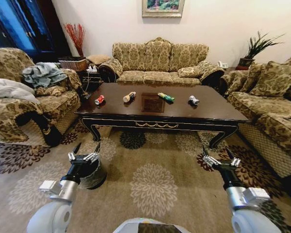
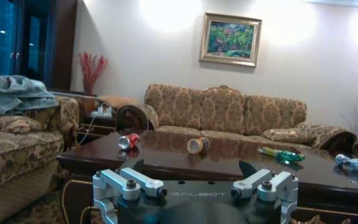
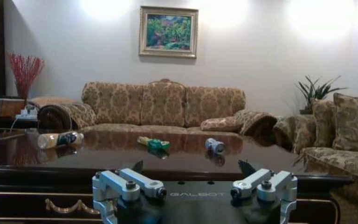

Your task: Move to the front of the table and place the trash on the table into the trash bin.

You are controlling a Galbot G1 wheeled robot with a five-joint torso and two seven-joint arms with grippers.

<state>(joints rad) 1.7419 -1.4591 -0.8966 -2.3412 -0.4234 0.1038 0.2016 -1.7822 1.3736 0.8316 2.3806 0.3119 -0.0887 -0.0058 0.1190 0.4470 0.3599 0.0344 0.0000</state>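
Trash lay in a loose row across the table [image 1: 203, 112], which filled the middle of the head view with its square inlaid panel [image 1: 153, 103] at centre. From left to right in that frame sat the red can [image 1: 100, 100], the tan bottle [image 1: 129, 97], the green-yellow packet [image 1: 166, 97] and the silver-white crushed can, each well apart from the next. The red can and bottle were left of the panel, the packet and crushed can right of it.

At the lower left of the head view the left gripper [image 1: 84, 152] hung above the patterned carpet [image 1: 155, 184] with its fingers spread wide and nothing between them. The trash bin [image 1: 94, 175], dark and round, stood on the carpet just behind that gripper, short of the table's near left leg. At the lower right the right gripper [image 1: 220, 156] was likewise spread wide and empty, short of the table's near right corner.

A long sofa [image 1: 157, 63] stood beyond the table against the far wall
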